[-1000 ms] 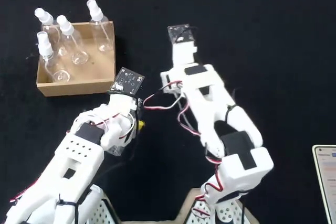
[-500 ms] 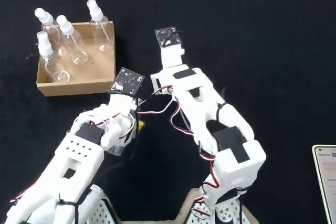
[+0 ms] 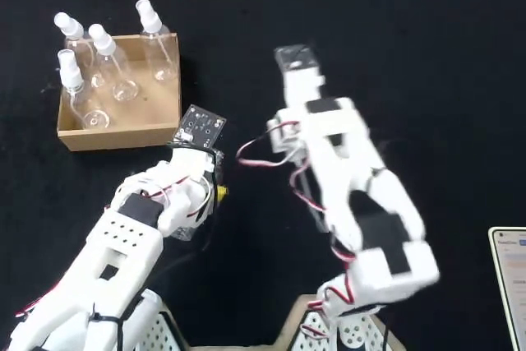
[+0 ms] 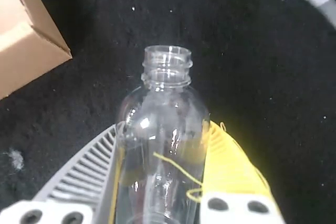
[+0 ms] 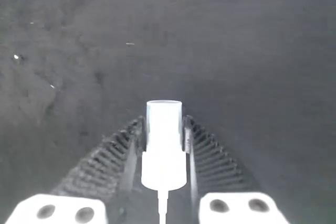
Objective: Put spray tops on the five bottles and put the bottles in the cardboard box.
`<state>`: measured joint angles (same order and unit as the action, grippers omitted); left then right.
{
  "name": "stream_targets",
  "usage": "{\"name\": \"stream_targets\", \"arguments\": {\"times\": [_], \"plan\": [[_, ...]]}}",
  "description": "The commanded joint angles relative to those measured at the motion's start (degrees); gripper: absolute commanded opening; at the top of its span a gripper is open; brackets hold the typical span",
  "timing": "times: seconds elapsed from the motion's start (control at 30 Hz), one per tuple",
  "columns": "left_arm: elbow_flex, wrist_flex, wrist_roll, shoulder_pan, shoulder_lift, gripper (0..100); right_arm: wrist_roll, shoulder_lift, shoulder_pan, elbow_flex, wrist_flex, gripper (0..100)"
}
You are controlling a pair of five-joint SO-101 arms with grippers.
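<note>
A clear bottle [image 4: 167, 93] with a bare threaded neck sits between the grey and yellow fingers of my left gripper [image 4: 164, 129], which is shut on its body. My right gripper [image 5: 164, 124] is shut on a white spray top [image 5: 164, 150], its cap pointing away from the camera over bare black cloth. In the high view the left arm [image 3: 156, 203] lies just in front of the cardboard box [image 3: 123, 127], and the right arm [image 3: 329, 137] stretches up the middle of the table. Several capped bottles [image 3: 107, 63] stand upright in the box.
The box's corner [image 4: 31, 51] is close beside the held bottle in the left wrist view. A white device [image 3: 511, 277] lies at the table's right edge. Both arm bases [image 3: 246, 334] stand at the front edge. Black cloth covers the table.
The right arm swung left toward the left arm, then back to the right and slightly farther away, and its gripper shut on the spray top. The left arm and its bottle stayed put.
</note>
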<state>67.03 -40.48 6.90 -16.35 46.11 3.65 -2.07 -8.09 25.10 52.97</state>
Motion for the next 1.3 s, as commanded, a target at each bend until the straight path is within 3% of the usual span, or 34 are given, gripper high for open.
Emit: {"name": "stream_targets", "arguments": {"times": [0.0, 0.2, 0.33, 0.4, 0.6, 0.7, 0.9, 1.27], "plan": [[-0.7, 1.1, -0.5, 0.0, 0.9, 4, 5.1, 9.8, 5.3, 0.5, 4.8, 10.0], [-0.7, 1.1, -0.5, 0.0, 1.1, 4, 12.6, 11.7, 6.3, 9.0, 0.4, 11.1], [-0.7, 1.1, -0.5, 0.0, 0.9, 4, 13.2, 7.3, 4.8, 11.0, -1.4, 23.5], [-0.7, 0.9, -0.5, 0.0, 1.0, 4, 13.2, 6.1, 5.1, 7.7, 2.4, 27.6], [-0.7, 0.8, -0.5, 0.0, 1.4, 4, 13.3, 5.6, 4.7, -5.1, 18.3, 26.1], [-0.7, 0.8, -0.5, 0.0, 1.4, 4, 14.2, 5.6, 4.1, -3.0, 16.1, 26.0], [-0.7, 0.7, -0.5, 0.0, 1.4, 4, 24.0, 5.9, 2.4, 7.9, 6.2, 23.5], [-0.7, 0.7, -0.5, 0.0, 1.4, 4, 28.9, 3.3, 6.5, 10.5, 2.3, 23.3]]}}
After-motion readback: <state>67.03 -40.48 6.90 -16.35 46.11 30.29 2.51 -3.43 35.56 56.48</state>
